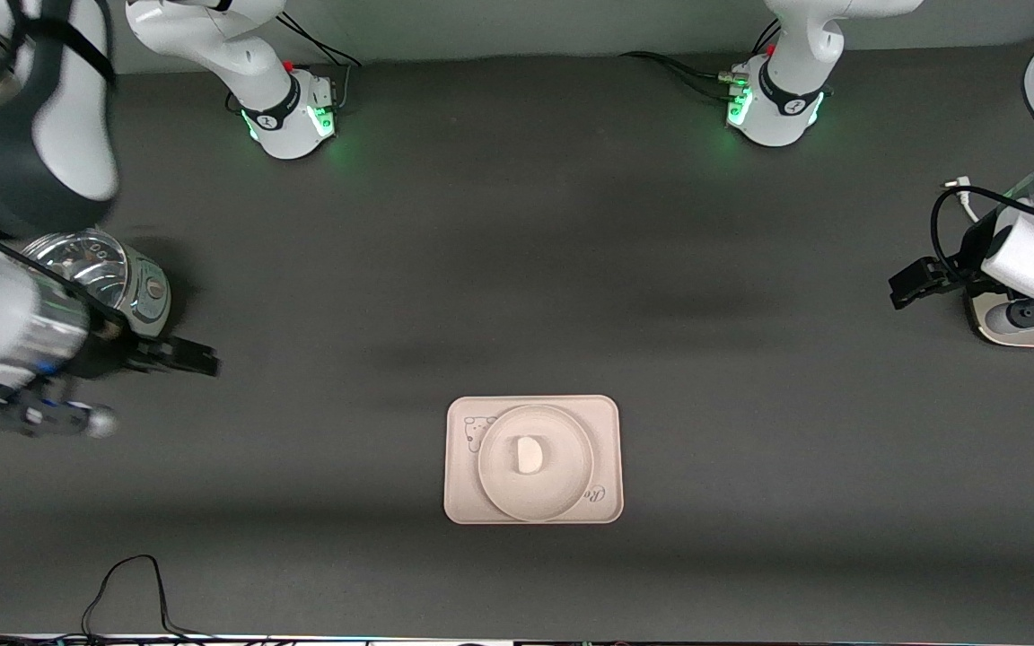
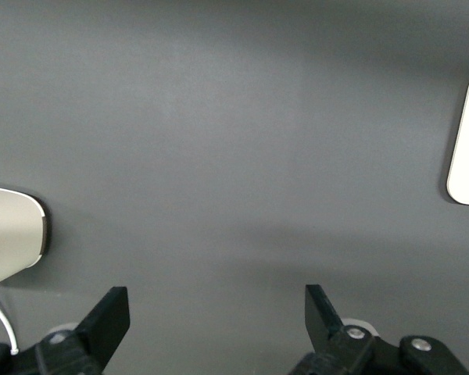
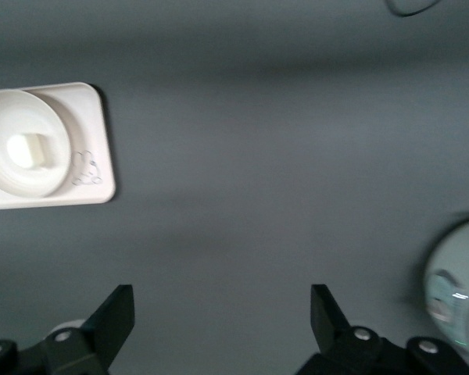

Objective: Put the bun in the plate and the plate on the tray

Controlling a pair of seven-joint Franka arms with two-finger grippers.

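**Bun plated, plate on tray, both arms clear**

The small white half-round bun (image 1: 529,454) lies flat side down near the middle of the round cream-beige plate (image 1: 536,502), which sits inside the cream-pink rectangular tray (image 1: 461,502) with its rabbit drawing, in the part of the dark grey table (image 1: 517,269) nearest the front camera. By how things lie, both placements look complete.

The bun appears light and soft, best pinched gently across its flat and curved sides. The plate looks stiff and smooth, likely slippery, with the raised rim the only real hold. The tray seems rigid and would be taken by an edge.

The left gripper (image 2: 217,319) hangs over the left arm's end of the table, fingers spread wide and carrying nothing. The right gripper (image 3: 222,316) hovers over the right arm's end, beside a clear-lidded round appliance (image 1: 113,274), its fingers likewise parted wide with nothing between them. Neither touches any task item.
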